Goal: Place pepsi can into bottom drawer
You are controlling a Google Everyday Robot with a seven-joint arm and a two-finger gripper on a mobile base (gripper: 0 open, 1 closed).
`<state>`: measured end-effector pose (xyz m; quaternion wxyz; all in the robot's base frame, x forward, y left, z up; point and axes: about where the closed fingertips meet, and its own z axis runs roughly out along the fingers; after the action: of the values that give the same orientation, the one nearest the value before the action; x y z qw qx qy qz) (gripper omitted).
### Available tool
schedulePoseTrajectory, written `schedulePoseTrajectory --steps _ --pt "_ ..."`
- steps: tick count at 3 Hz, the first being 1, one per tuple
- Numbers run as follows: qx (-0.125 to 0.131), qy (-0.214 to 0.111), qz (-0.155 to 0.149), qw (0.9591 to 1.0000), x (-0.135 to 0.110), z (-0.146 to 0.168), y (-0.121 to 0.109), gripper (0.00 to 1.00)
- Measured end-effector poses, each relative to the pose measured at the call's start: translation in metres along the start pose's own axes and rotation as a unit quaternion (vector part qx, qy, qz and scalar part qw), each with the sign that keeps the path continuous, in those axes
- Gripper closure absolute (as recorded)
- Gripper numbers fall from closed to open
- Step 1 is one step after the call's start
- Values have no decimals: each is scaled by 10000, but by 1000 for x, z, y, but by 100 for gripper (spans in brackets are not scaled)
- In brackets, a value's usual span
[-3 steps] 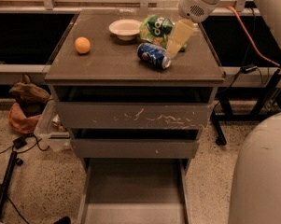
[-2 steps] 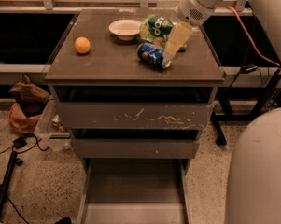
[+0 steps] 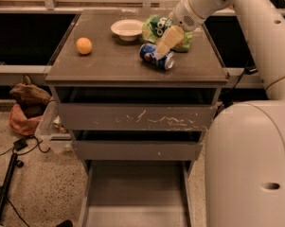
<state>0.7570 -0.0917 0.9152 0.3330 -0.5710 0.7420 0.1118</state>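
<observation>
From my seat, the gripper (image 3: 161, 52) is angled down above the cabinet top (image 3: 109, 63), its pale tip over the pepsi can (image 3: 150, 56). I cannot tell whether it is open or closed, or whether it actually has the can. The can lies on its side toward the right of the top, just in front of the green chip bag (image 3: 156, 26). A white bowl (image 3: 127, 28) sits left of the bag, and an orange (image 3: 84, 46) sits well apart on the left. The white arm (image 3: 236, 13) comes in from the upper right. Below, the scratched drawer front (image 3: 137, 117) and the plain middle drawer (image 3: 137, 150) stack above the bottom drawer (image 3: 135, 188), which is pulled out with its flat floor showing.
</observation>
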Motion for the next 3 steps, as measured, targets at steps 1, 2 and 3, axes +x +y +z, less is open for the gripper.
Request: schedulePoseTrajectory --steps 1,2,3 --pt "-123 27 168 9998 1 17 -4 0" --pt "-304 138 315 9989 7 31 2 0" --pt "-494 200 440 9976 16 48 9 0"
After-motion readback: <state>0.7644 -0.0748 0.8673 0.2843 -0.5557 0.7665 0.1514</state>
